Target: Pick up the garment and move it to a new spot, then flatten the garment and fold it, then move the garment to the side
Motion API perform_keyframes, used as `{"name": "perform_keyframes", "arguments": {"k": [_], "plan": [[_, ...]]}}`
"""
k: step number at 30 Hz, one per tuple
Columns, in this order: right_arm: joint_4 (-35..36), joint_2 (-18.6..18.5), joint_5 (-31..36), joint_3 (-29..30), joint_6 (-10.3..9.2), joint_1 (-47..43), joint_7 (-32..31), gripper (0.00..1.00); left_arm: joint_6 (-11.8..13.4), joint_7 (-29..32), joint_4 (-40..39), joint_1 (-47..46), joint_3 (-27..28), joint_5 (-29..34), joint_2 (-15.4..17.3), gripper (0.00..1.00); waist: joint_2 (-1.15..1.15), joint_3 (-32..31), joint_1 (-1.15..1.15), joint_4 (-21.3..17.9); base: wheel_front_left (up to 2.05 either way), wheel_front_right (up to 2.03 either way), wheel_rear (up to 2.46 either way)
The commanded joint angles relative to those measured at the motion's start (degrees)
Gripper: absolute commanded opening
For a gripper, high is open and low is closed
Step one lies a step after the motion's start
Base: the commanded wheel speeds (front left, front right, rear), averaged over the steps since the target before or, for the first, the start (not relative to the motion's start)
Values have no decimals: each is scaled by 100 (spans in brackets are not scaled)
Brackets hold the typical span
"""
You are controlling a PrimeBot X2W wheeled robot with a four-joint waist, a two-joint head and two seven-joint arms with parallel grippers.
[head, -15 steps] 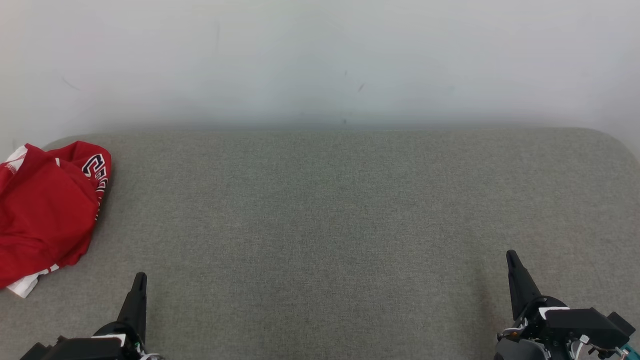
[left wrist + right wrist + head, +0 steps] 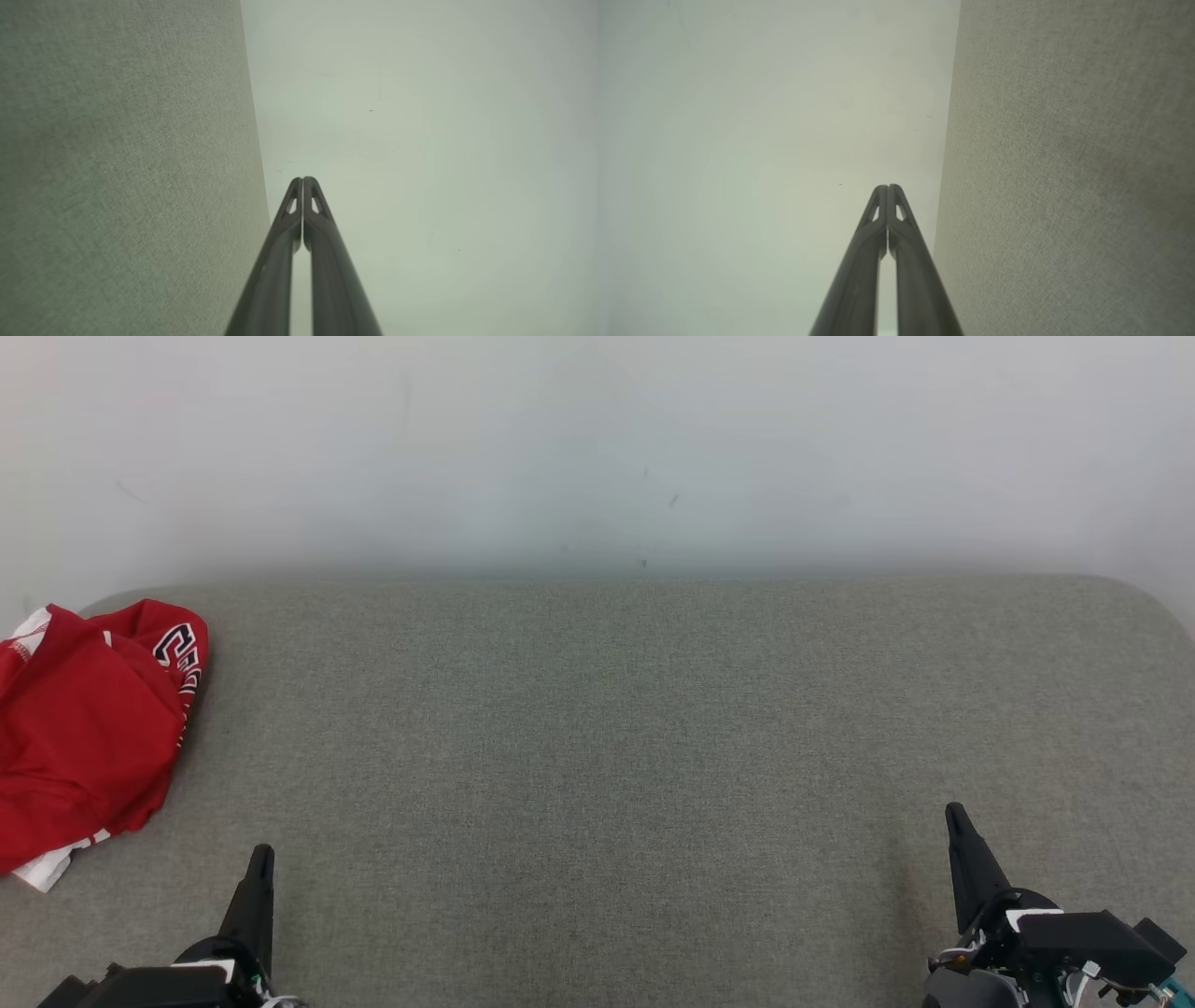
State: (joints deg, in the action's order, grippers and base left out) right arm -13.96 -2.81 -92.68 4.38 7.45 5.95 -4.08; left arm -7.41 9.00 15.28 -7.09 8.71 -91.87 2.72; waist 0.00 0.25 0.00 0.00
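1. Garment, red fabric with white trim and dark lettering: lies crumpled in a heap on the table. Its left part is cut off by the edge of the head view. The lettering is folded over and only partly readable. Sleeves and collar cannot be told apart in the bunched cloth.
2. Left pincer, two long dark fingers: stands near the garment, just beyond its lower right corner, apart from it and holding nothing. Its base is cut off at the bottom edge of the head view. The left wrist view shows the tips pressed together, jaws fully closed.
3. Right pincer, two long dark fingers: stands well apart from the garment, far to its right. Its housing is partly cut off at the lower corner of the head view. The right wrist view shows the tips meeting, jaws fully closed on nothing.
4. Table, grey-green woven cloth top: carries the garment. A broad stretch of cloth runs from the garment's right side across to the right pincer. The far edge behind the garment is rounded at the corner.
5. Wall, pale and faintly marked: rises directly behind the garment and along the table's whole far edge.
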Motion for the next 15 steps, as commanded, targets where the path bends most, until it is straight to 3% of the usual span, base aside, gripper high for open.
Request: {"name": "perform_keyframes", "arguments": {"k": [1, 15], "plan": [[7, -15, 3, 1, 7, 54, -15, 0, -17, 2, -27, -38, 6, -33, 32, 0, 0, 0, 0, 0, 0, 0, 0], [7, -15, 3, 1, 7, 54, -15, 0, -17, 2, -27, -38, 7, -33, 32, 0, 0, 0, 0, 0, 0, 0, 0]]}}
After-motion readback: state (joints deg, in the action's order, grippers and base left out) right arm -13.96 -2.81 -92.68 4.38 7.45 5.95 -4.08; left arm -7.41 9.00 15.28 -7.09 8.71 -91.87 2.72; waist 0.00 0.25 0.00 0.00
